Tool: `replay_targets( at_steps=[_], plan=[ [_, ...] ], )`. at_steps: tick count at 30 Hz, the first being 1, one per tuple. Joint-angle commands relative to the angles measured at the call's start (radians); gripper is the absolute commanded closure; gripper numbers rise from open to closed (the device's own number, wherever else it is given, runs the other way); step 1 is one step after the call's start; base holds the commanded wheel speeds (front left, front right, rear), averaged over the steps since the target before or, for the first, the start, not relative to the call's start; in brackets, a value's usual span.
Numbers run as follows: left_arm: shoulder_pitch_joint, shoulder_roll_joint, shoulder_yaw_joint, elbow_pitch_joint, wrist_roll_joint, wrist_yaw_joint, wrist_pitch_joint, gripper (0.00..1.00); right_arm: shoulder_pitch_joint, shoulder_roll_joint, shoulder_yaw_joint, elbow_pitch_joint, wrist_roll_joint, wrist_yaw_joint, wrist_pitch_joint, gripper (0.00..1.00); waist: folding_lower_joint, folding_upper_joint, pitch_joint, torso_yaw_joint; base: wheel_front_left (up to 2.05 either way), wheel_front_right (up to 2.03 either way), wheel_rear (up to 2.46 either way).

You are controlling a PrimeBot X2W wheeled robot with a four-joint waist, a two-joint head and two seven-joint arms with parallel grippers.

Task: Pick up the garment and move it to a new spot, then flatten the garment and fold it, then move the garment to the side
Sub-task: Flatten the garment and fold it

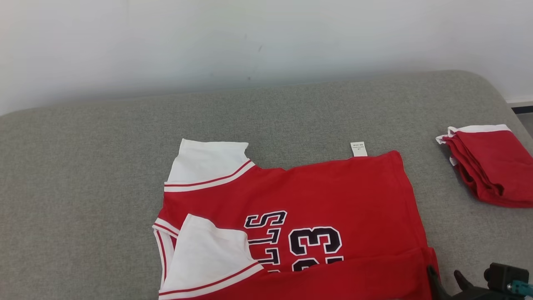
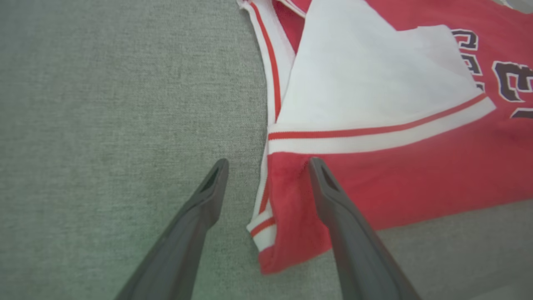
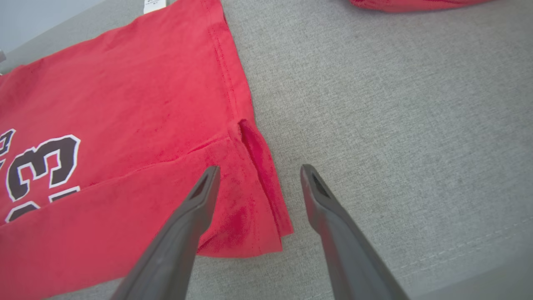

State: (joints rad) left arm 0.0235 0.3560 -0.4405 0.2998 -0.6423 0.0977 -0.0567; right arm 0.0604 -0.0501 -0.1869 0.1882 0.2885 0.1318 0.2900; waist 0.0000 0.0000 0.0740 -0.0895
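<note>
The garment (image 1: 316, 187) is a red jersey with white sleeves and dark lettering, lying spread on the grey padded surface (image 1: 83, 175). Its near edge is folded up over the print. My left gripper (image 2: 267, 163) is open with nothing held. One finger hangs over the folded red corner of the garment (image 2: 416, 175) under the white sleeve, the other over bare cushion. My right gripper (image 3: 259, 170) is open too. Its fingers straddle the folded corner of the garment (image 3: 125, 104) at the hem side. In the head view the right gripper (image 1: 445, 277) shows at the lower right, beside the jersey's edge.
A second red garment (image 1: 491, 166), folded into a stack, lies at the far right of the surface and shows as a red edge (image 3: 408, 4) in the right wrist view. A white wall (image 1: 250, 37) rises behind. Bare cushion stretches left and behind the jersey.
</note>
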Motion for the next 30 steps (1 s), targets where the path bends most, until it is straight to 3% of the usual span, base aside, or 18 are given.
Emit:
replay_targets(
  at_steps=[1, 7, 12, 16, 22, 30],
  plan=[
    [0.009, 0.008, 0.004, -0.008, 0.016, 0.003, -0.010, 0.00, -0.011, -0.001, -0.003, -0.009, -0.005, -0.002, -0.002, 0.00, 0.0000, 0.0000, -0.001, -0.001, 0.00, 0.00, 0.00],
    [-0.033, 0.038, 0.035, -0.064, 0.024, 0.015, -0.047, 0.00, -0.061, 0.000, -0.022, -0.075, -0.026, -0.002, 0.029, 0.00, 0.0000, 0.0000, 0.007, -0.002, 0.00, 0.00, 0.00],
    [-0.127, 0.069, 0.053, -0.089, 0.021, 0.006, -0.004, 0.00, -0.152, -0.012, -0.013, -0.123, -0.062, -0.002, 0.105, 0.00, 0.0000, 0.0000, 0.047, -0.004, 0.00, 0.00, 0.00],
    [-0.246, 0.092, 0.056, -0.097, 0.018, -0.010, 0.071, 0.00, -0.278, -0.033, -0.002, -0.108, -0.066, -0.002, 0.224, 0.00, 0.0000, 0.0000, 0.111, -0.011, 0.00, 0.00, 0.00],
    [-0.466, 0.076, 0.033, -0.047, 0.001, -0.056, 0.196, 0.00, -0.443, -0.067, 0.045, -0.039, -0.053, -0.002, 0.335, 0.00, 0.0000, 0.0000, 0.188, -0.017, 0.00, 0.00, 0.00],
    [-0.688, 0.077, 0.007, 0.060, 0.057, -0.062, 0.271, 0.00, -0.608, -0.084, 0.120, 0.036, -0.041, -0.002, 0.374, 0.00, 0.0000, 0.0000, 0.279, -0.052, 0.00, 0.00, 0.00]
  ],
)
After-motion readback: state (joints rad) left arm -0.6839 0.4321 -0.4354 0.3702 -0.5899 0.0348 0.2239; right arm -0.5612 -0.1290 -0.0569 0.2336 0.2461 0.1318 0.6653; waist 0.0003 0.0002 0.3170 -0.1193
